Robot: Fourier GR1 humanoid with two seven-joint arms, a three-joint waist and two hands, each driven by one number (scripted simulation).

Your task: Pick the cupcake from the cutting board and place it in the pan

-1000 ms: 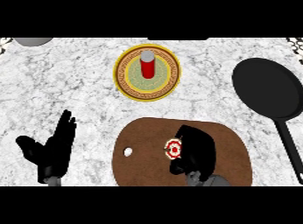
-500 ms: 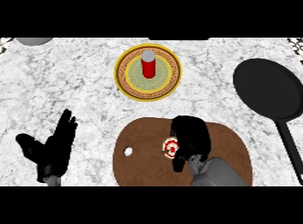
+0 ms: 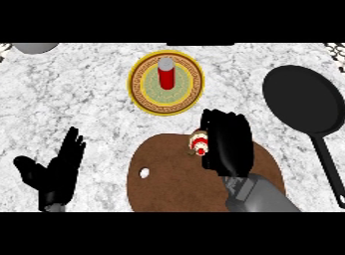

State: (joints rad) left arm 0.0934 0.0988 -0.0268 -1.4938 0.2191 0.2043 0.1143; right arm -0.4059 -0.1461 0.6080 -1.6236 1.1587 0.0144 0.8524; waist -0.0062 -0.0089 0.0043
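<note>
One cupcake (image 3: 199,143) gripped by right hand (image 3: 227,144) over one cutting board (image 3: 168,174); one pan (image 3: 304,104); left hand (image 3: 54,172) open, fingers straight

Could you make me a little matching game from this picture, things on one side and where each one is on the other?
Things:
1. cupcake
2. pan
3. red can
4. left hand

Places:
A. on the yellow plate
B. at the counter's right, nothing in it
C. open at lower left
D. in the right hand, at the cutting board's far edge

Pairs: 1-D, 2-B, 3-A, 4-C
</note>
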